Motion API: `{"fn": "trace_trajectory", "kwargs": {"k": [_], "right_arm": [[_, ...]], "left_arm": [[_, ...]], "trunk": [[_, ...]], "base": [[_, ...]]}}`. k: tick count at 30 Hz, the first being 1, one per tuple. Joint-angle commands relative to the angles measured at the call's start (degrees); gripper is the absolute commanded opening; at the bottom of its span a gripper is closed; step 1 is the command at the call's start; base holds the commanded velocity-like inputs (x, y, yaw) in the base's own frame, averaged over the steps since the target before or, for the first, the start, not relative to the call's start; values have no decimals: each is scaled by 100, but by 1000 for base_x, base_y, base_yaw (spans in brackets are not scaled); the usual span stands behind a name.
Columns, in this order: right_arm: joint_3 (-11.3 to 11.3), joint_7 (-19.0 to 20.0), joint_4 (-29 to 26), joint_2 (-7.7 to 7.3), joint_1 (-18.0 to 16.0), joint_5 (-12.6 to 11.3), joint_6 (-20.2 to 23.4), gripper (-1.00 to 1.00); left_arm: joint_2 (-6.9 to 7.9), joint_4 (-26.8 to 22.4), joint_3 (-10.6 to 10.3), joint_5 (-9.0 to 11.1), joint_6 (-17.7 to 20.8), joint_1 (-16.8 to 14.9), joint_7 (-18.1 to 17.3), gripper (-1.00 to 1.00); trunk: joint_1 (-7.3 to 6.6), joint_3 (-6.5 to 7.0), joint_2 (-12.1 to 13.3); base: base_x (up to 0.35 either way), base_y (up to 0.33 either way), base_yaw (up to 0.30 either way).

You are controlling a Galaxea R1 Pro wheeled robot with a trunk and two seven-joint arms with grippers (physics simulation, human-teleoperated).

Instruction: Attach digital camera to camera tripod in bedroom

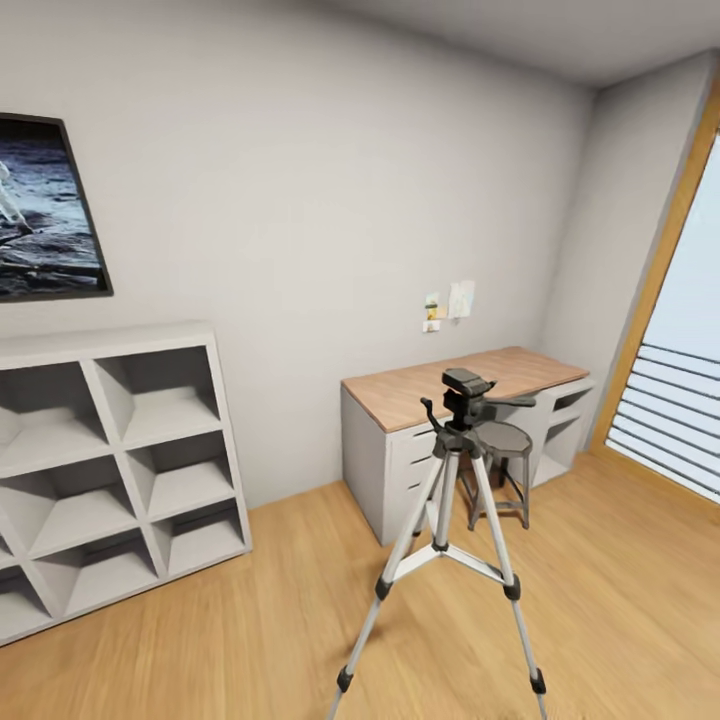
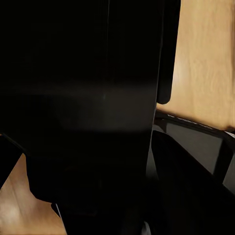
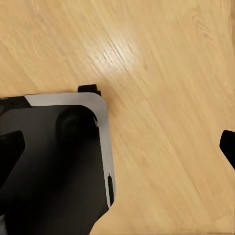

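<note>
Inspection finds the tall camera tripod (image 1: 447, 530), silver-white legs with black joints, standing on the light wood plank floor (image 1: 620, 600) just near of the wood-topped desk (image 1: 460, 385). A small black boxy object, which I judge to be the tripod's own mount, sits atop its head; the digital camera is not yet attached. Whether my grippers are wide or closed, I cannot tell.
</note>
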Motion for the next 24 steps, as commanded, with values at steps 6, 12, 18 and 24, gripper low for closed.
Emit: {"fn": "trace_trajectory", "kwargs": {"k": [6, 12, 18, 24], "right_arm": [[-47, 19, 19, 13, -6, 34, -32, 100], [-47, 22, 19, 14, -6, 33, -32, 100], [-47, 23, 19, 15, -6, 36, -32, 100], [-47, 22, 19, 15, -6, 36, -32, 100]], "left_arm": [[-1, -1, -43, 31, 18, -2, 14, -100], [-1, -1, -47, 31, 17, -2, 14, -100], [-6, -1, -50, 31, 15, -2, 14, -100], [-6, -1, -46, 31, 16, -2, 14, -100]], "trunk": [[2, -2, -4], [2, -2, -4], [2, -2, -4], [2, -2, -4]], "base": [[0, 0, -295], [0, 0, -295], [0, 0, -295], [0, 0, -295]]}}
